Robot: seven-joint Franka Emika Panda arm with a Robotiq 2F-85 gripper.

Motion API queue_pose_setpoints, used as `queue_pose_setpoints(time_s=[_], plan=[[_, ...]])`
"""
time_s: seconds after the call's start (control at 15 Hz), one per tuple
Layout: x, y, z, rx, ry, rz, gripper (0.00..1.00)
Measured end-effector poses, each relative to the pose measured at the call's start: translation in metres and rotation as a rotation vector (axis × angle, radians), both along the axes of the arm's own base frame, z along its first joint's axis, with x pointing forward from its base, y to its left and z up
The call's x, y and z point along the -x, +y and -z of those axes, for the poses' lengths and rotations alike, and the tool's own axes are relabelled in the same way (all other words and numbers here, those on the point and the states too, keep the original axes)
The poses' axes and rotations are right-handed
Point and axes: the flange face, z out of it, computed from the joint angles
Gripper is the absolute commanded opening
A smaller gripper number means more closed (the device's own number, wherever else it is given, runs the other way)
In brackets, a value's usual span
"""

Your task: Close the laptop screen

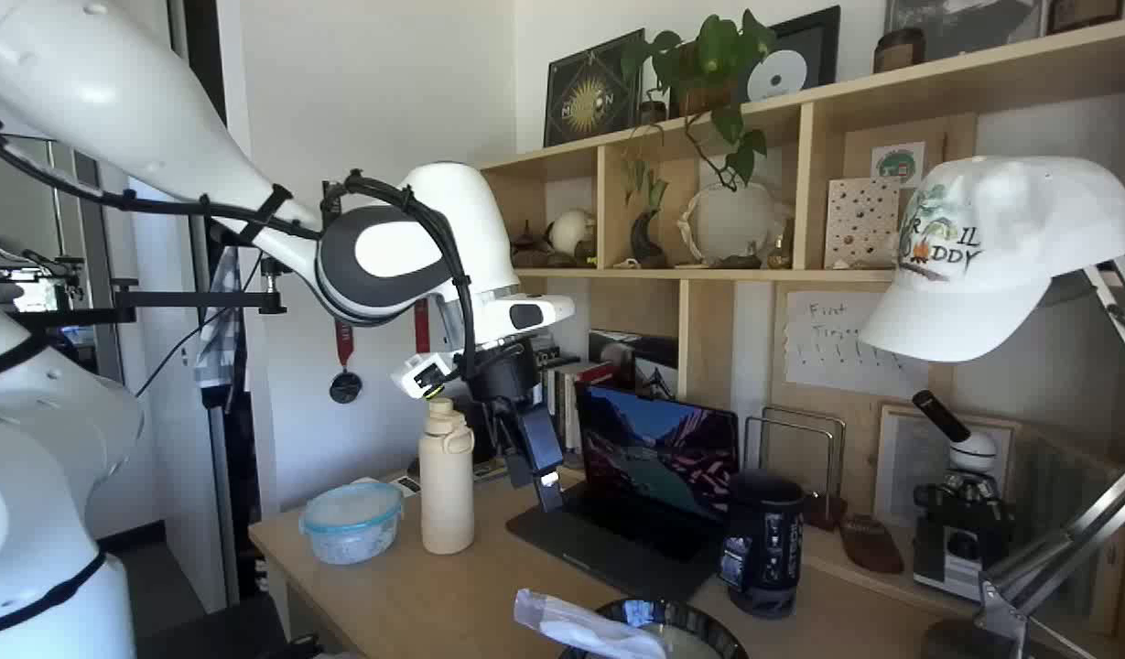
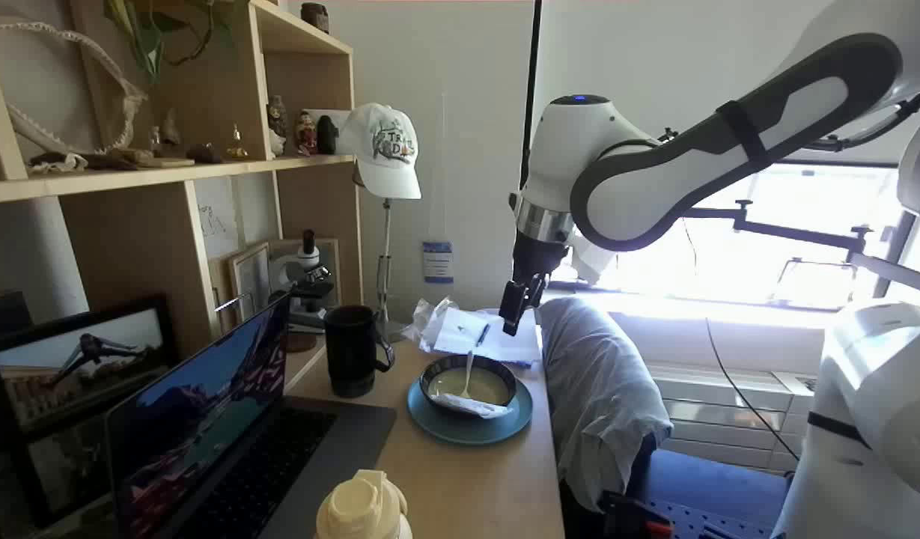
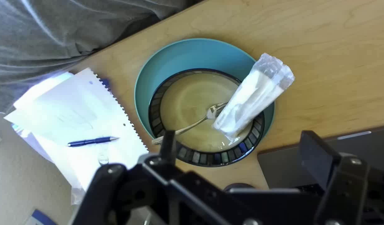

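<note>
- In an exterior view, the lidded container (image 1: 351,526) sits far left on the surface (image 1: 393,595), well apart from the laptop (image 1: 599,554), so I expect no trouble from it.
- The cream bottle (image 1: 447,513) stands upright, nearer the laptop; a low swing of mine could tip it.
- My gripper (image 3: 238,139) hangs above the surface, spread wide and holding nothing; closing a screen asks for a push, I judge, not a grasp.
- The laptop screen (image 1: 658,448) stands up from behind its keyboard (image 2: 276,464). I am on the side it faces, not touching, so I probably must reach over its top edge and press it forward.
- The bowl (image 3: 199,157) sits on a blue plate (image 3: 185,56), perhaps to catch drips.
- The mug (image 1: 765,540) stands upright just beside the laptop, so I should push straight.
</note>
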Motion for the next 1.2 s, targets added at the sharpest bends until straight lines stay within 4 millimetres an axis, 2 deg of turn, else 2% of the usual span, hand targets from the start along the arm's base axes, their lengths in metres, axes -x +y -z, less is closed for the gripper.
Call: queue_pose_setpoints(time_s=[0.27,0.47,0.6,0.87,1.2], plan=[[-0.002,0.003,0.0,0.001,0.002,-0.01,1.0],[-0.024,0.025,-0.003,0.009,-0.009,-0.079,1.0],[-0.052,0.049,-0.008,0.021,-0.031,-0.153,1.0],[-0.121,0.098,-0.015,0.039,-0.087,-0.302,1.0],[-0.205,0.134,-0.019,0.057,-0.168,-0.451,1.0]])
